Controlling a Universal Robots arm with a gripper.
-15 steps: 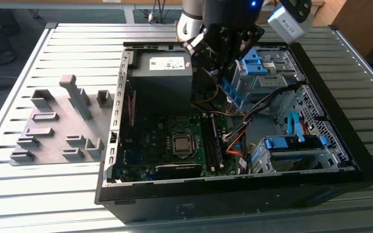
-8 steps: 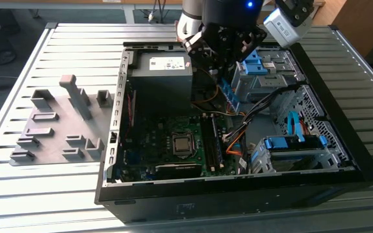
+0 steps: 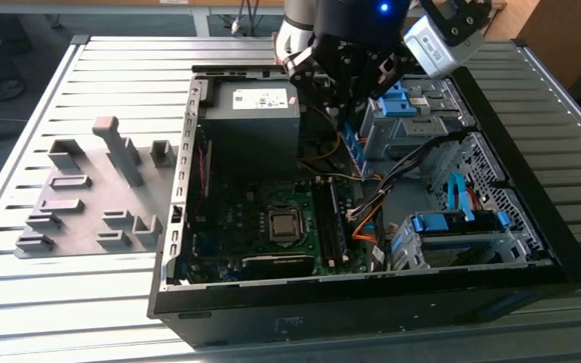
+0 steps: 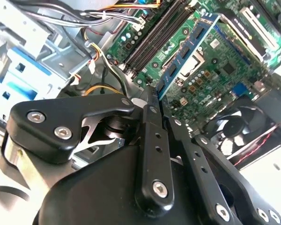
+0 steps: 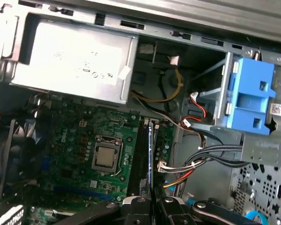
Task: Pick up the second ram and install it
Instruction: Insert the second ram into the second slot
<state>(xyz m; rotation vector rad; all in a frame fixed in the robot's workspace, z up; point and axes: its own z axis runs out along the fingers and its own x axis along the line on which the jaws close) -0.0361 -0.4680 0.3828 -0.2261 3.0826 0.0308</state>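
My gripper (image 3: 348,121) hangs inside the open computer case (image 3: 532,249), shut on the second ram (image 3: 351,151), a thin blue-green stick held on edge below the fingers. In the second wrist view the ram (image 4: 187,51) reaches from the black fingertips (image 4: 150,101) out over the green motherboard (image 4: 215,70). In the first wrist view the ram (image 5: 150,154) is edge-on, a thin blue line running along the long black slots (image 5: 143,154) beside the processor socket (image 5: 105,157). It hangs above the slots (image 3: 331,227), not seated in one.
The grey power supply (image 3: 250,113) fills the case's far corner. Bundled cables (image 5: 196,164) and blue drive brackets (image 5: 250,101) crowd the side next to the slots. A fan (image 4: 234,126) sits at the board's edge. The grey holder tray (image 3: 94,197) lies on the table at the exterior view's left.
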